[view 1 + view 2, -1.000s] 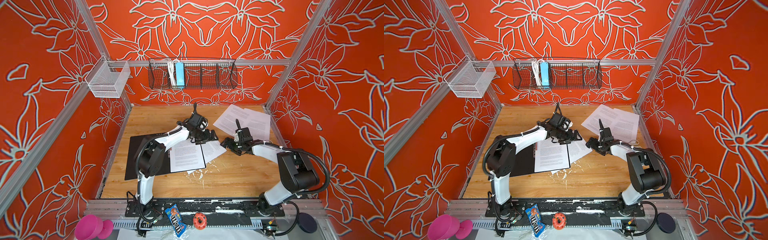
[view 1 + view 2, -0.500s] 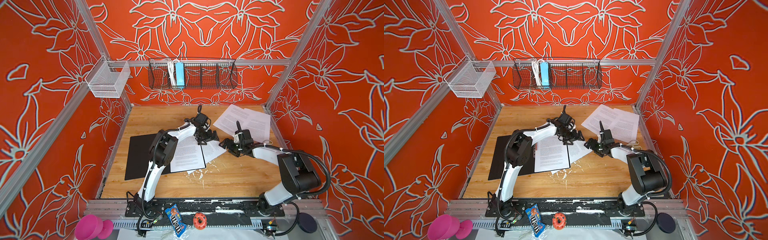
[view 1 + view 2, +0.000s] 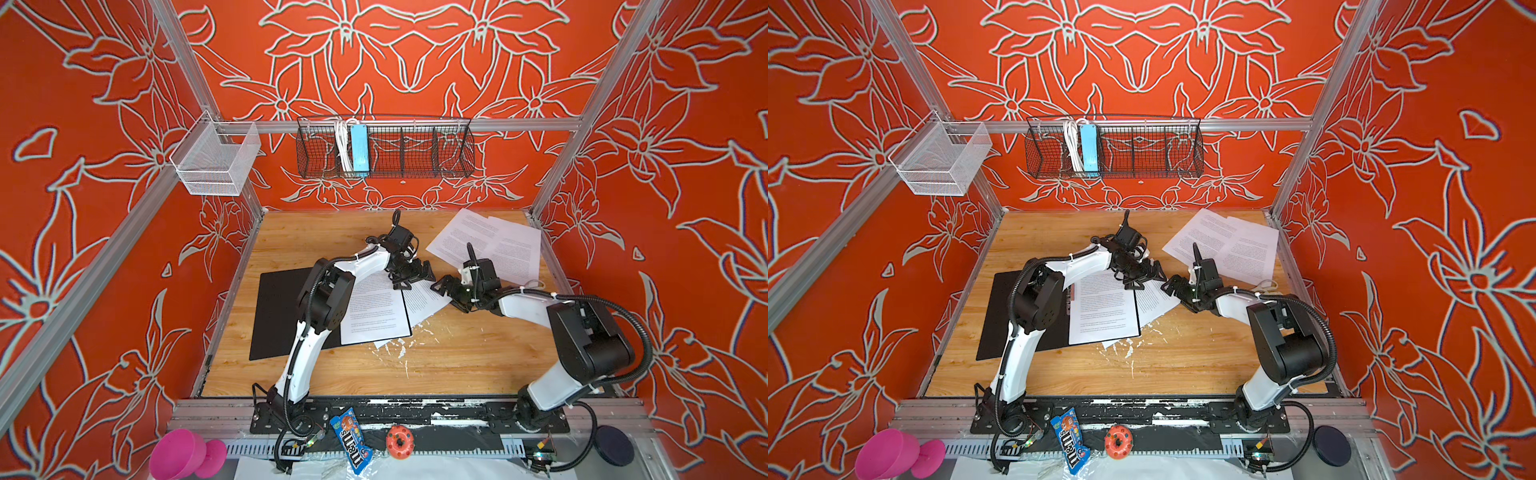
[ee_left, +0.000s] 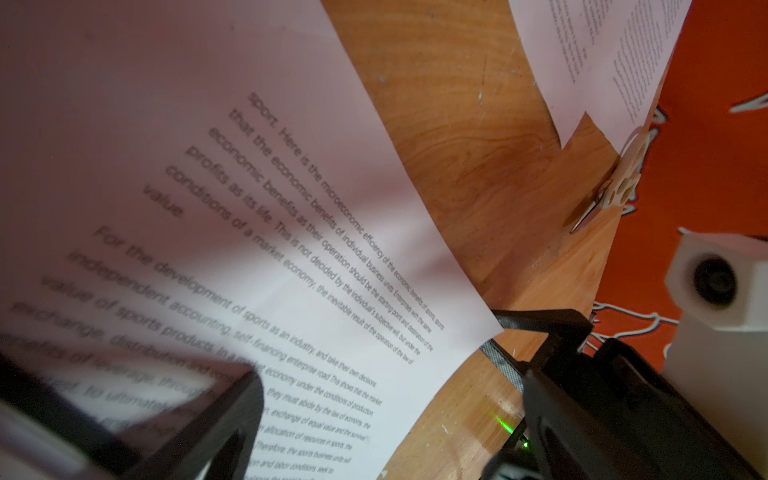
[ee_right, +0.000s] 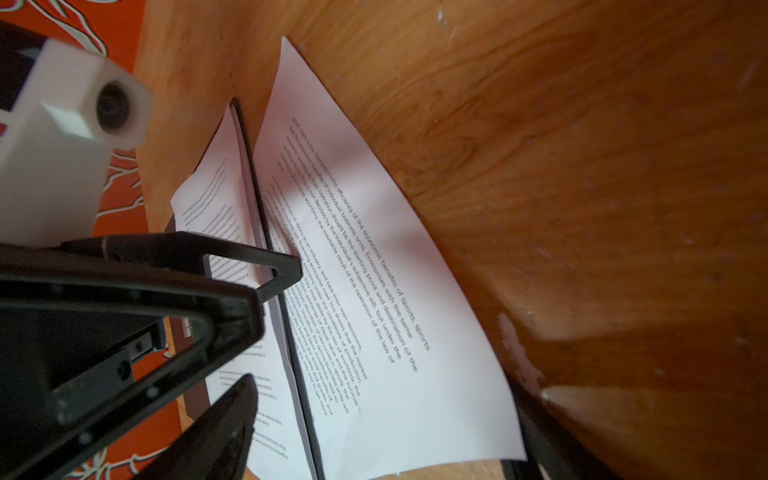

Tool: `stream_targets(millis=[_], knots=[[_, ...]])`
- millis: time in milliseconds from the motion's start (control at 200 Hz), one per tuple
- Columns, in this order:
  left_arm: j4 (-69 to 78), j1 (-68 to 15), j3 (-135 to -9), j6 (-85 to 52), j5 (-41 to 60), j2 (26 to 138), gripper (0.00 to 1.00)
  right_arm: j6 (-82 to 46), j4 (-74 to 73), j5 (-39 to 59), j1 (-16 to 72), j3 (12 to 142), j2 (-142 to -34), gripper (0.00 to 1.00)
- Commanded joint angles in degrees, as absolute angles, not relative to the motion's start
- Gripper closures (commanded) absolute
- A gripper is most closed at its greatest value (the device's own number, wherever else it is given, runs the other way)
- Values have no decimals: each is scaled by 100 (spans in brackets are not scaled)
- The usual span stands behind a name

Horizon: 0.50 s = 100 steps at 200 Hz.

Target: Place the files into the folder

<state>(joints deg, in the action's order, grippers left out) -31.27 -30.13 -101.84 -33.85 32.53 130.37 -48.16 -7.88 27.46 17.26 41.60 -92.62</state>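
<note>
On the table (image 3: 457,365) the paper lies as it did a second ago; only the arms differ: the left elbow has swung upward and the right tool (image 3: 446,293) has crept toward 9 o'clock. The folder (image 3: 278,316) lies open on the table's 9 o'clock side, matte black inside up, its spread running 9 to 3. One of the files (image 3: 374,307), white with dense black print, rests on its 3 o'clock half, long axis 12 to 6. Another sheet (image 3: 428,297) juts past that edge, skewed toward 1 o'clock. Two more sheets (image 3: 490,245) overlap at 1 o'clock. The left tool (image 3: 413,276) hovers over the skewed sheet's far end, jaws apart, empty. The right tool, jaws also apart, sits just beside that sheet's 3 o'clock corner.
</note>
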Motion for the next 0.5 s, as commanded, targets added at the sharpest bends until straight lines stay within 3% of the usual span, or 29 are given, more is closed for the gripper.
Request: stream_targets(millis=[0, 135, 380, 495], knots=[[-3340, -3006, -10051, -3365, 3155, 13376, 2, -5176, -1191, 2804, 1940, 4073, -9325, 12], [-3278, -3010, -10029, -3400, 3204, 13397, 2, -5683, -2226, 2547, 2230, 3633, -9355, 14], [-3252, -3006, -10020, -3411, 3235, 13369, 2, -6255, -3339, 1424, 2927, 3143, -9455, 30], [-3243, -3006, -10029, -3414, 3248, 13359, 2, -6534, -3598, 853, 3288, 3013, -9485, 44]])
